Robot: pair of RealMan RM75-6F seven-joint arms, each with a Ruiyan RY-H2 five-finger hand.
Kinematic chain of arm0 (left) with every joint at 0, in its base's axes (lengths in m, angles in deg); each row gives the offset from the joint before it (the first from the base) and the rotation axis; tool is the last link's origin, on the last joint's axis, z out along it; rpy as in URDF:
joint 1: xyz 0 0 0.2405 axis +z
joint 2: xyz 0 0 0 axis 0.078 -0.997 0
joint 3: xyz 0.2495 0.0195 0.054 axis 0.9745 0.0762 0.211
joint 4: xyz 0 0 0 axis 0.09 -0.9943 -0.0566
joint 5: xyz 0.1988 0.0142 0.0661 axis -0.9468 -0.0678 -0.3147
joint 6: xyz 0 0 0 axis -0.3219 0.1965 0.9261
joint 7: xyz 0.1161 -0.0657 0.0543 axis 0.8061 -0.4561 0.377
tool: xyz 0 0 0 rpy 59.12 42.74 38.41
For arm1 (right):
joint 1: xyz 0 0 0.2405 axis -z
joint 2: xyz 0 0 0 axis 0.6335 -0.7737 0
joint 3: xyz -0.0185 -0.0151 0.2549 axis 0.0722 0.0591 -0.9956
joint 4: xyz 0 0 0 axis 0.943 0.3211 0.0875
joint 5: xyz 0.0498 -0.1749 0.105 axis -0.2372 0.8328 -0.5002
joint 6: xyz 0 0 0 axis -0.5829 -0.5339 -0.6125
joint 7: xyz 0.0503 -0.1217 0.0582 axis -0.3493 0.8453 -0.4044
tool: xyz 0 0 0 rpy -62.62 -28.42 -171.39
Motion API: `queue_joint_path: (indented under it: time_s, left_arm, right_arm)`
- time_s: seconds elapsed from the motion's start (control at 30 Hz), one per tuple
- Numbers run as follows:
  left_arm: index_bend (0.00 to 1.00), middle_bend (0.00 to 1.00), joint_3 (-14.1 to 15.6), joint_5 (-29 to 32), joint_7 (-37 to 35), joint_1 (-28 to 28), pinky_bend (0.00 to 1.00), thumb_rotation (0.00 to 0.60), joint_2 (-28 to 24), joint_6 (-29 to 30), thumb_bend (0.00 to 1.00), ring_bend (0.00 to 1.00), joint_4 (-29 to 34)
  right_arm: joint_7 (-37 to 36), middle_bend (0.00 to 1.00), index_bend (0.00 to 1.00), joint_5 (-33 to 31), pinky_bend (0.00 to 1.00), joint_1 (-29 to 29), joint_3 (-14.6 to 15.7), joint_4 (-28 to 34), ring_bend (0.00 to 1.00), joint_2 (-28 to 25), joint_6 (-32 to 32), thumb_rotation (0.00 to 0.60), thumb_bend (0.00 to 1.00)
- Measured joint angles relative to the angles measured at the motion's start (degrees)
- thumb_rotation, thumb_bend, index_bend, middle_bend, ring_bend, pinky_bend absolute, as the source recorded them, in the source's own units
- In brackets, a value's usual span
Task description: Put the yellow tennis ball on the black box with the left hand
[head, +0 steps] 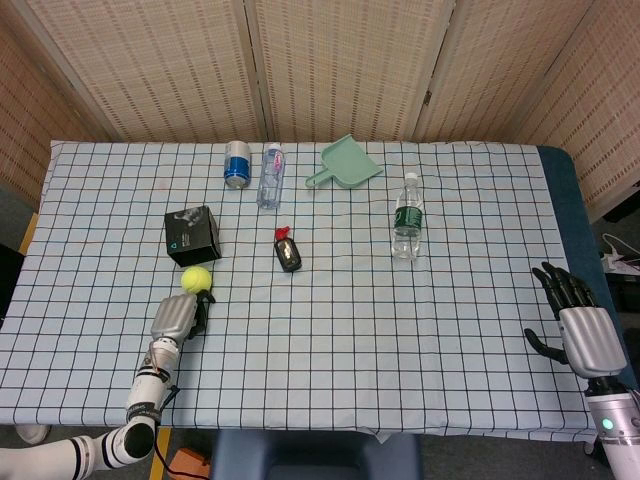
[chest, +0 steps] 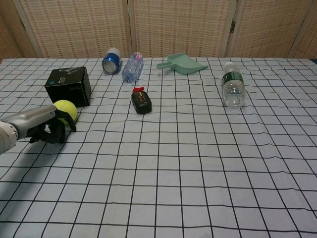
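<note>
The yellow tennis ball (head: pixel 196 278) lay on the checked cloth just in front of the black box (head: pixel 192 235), apparently not quite touching it. The box was a small matte cube with a pale logo, sitting upright.

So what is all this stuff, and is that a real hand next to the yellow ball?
It is a robot hand. One picture looks down from the robot's head, the other looks out from its chest. The left robot hand has its fingers at the yellow tennis ball, beside the black box; whether it truly grips it is unclear. The right robot hand waits open, empty. On the checked tablecloth also lie a can, two bottles and a green dustpan.
</note>
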Motion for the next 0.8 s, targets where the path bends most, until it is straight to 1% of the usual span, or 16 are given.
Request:
queue_joint_path:
  time_s: [0.37,0.8]
  left_arm:
    - [0.36,0.43,0.68,0.88,4.86,-2.40,0.74,0.600,0.08,0.39,0.84,0.46,-2.52]
    - [0.36,0.44,0.29,0.66,7.48,-4.94,0.73,0.600,0.48,0.45,0.82,0.46,-4.72]
  right_arm:
    - [0.01,0.00,0.05,-0.02,0.10,-0.05,0.02,-0.01,0.00,0.03,-0.10,0.600,0.21]
    - [-0.13,0.00,0.05,0.00,0.10,-0.08,0.08,0.00,0.00,-0.05,-0.21,0.600,0.21]
